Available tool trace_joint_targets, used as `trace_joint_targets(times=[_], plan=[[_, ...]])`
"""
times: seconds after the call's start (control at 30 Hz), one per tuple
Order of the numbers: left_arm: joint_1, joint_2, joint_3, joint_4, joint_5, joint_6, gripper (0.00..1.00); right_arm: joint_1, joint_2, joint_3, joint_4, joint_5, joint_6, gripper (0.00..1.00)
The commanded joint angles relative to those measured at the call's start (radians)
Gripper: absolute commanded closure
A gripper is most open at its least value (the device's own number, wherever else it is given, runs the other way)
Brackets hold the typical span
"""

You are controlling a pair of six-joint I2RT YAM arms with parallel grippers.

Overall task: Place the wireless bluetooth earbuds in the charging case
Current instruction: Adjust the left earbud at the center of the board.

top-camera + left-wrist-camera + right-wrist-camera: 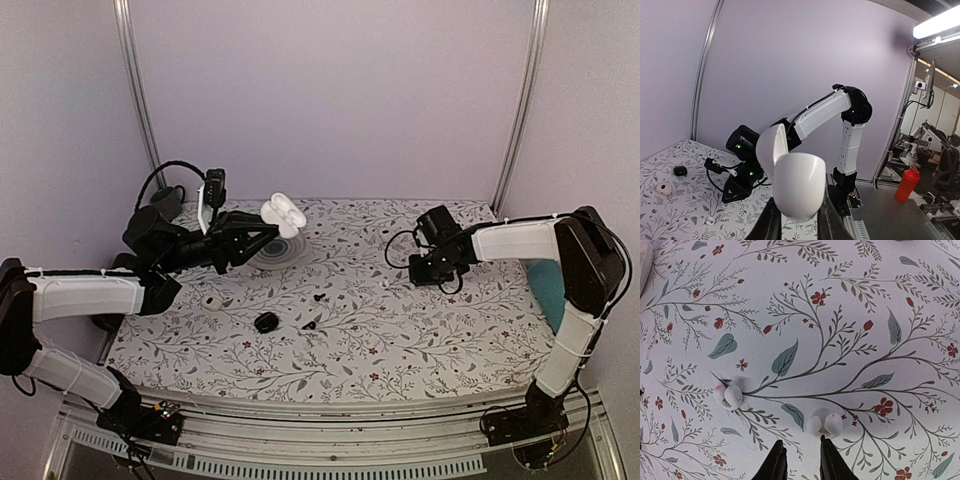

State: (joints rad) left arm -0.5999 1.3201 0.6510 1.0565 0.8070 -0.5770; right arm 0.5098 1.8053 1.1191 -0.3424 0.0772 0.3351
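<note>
The left pincer (800, 221) is shut tight on the charging case (799, 186) and holds it up in the air over the desk (400, 335). The lid of the case is flipped open. I think that is so the earbuds can go right in.

The right pincer (801, 463) hangs low over the desk. Its two fingers are a little apart and there is nothing between them. Two white earbuds lie on the flowery desk. The near earbud (825, 425) sits just in front of the fingers. The far earbud (729, 396) lies off to one side, apart from the first. Nothing touches either one.

The right pincer looks lined up to grab the near earbud first. It is tiny and smooth, so it may slip.
</note>
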Motion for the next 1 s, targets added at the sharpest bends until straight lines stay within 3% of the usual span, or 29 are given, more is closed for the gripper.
trace_joint_targets(times=[0.0, 0.3, 0.77, 0.97], plan=[[0.014, -0.019, -0.014, 0.013, 0.001, 0.000, 1.00, -0.011, 0.007, -0.010, 0.008, 0.077, -0.082, 0.72], [0.014, -0.024, -0.014, 0.014, 0.005, 0.001, 1.00, -0.052, 0.089, 0.011, 0.123, -0.066, -0.081, 0.45], [0.015, -0.041, -0.027, 0.009, 0.000, 0.006, 1.00, -0.085, 0.123, -0.025, 0.247, -0.245, -0.104, 0.45], [0.016, -0.034, -0.021, 0.013, 0.006, 0.003, 1.00, -0.085, 0.136, -0.038, 0.226, -0.244, -0.101, 0.45]])
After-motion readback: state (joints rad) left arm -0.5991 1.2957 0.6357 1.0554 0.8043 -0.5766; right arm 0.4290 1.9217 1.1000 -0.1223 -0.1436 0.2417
